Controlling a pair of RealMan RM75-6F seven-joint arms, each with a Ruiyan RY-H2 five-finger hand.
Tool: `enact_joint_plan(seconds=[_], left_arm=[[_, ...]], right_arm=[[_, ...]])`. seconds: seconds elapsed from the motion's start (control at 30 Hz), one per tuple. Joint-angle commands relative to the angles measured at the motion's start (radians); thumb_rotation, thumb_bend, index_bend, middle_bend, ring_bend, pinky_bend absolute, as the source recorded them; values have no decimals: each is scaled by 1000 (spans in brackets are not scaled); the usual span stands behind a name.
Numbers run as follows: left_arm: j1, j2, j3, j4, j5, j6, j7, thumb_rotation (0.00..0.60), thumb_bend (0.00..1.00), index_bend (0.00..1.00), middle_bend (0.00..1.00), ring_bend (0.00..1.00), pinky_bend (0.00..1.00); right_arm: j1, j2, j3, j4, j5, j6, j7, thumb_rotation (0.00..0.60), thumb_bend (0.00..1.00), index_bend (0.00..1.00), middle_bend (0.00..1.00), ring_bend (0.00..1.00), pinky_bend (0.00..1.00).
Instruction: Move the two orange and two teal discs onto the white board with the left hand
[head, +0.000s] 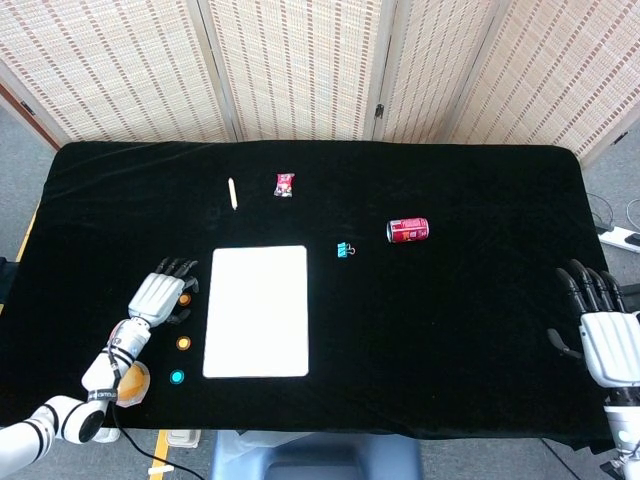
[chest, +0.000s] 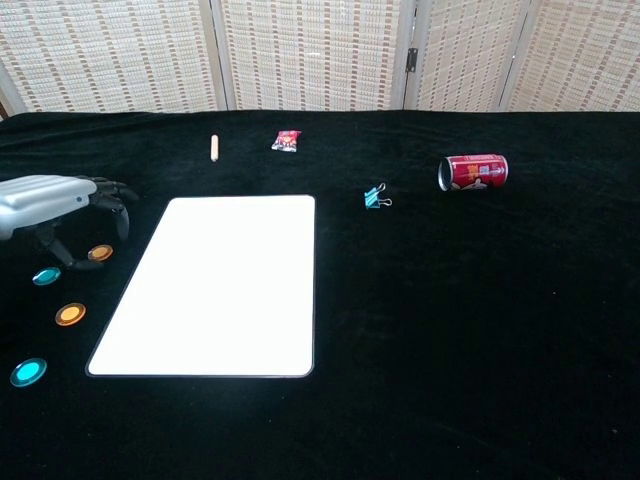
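The white board (head: 257, 310) (chest: 215, 285) lies flat on the black table. A column of discs sits left of it: an orange disc (head: 184, 298) (chest: 99, 253), a teal disc (chest: 46, 276), a second orange disc (head: 183, 343) (chest: 69, 314) and a second teal disc (head: 177, 377) (chest: 28, 372). My left hand (head: 160, 293) (chest: 50, 195) hovers over the upper orange and teal discs, fingers curled downward and apart, holding nothing. It hides the upper teal disc in the head view. My right hand (head: 605, 340) hovers open at the table's right edge.
A red can (head: 408, 230) (chest: 473, 171) lies on its side at right. A blue binder clip (head: 345, 249) (chest: 375, 196) lies right of the board's far right corner, and a candy packet (head: 286, 184) (chest: 287, 141) and a pale stick (head: 232, 193) (chest: 214, 148) lie beyond the board. A cup of orange food (head: 128, 380) sits under my left forearm.
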Motion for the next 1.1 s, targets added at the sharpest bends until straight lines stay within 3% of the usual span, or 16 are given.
enact_joint_plan(seconds=[0.03, 0.7, 1.1], left_arm=[[-1, -6, 2, 9, -7, -1, 4, 600, 361, 439, 129, 48, 0], [-18, -39, 4, 73, -67, -51, 10, 600, 403, 476, 134, 48, 0], [-34, -19, -8, 38, -50, -29, 0, 600, 467, 516, 150, 43, 0]], right_arm=[[-1, -1, -1, 2, 1, 0, 3, 600, 338, 0, 27, 46, 36], [-2, -10, 0, 20, 5, 0, 18, 600, 338, 0, 28, 46, 36], [-4, -11, 2, 24, 8, 3, 23, 600, 339, 0, 27, 45, 36]])
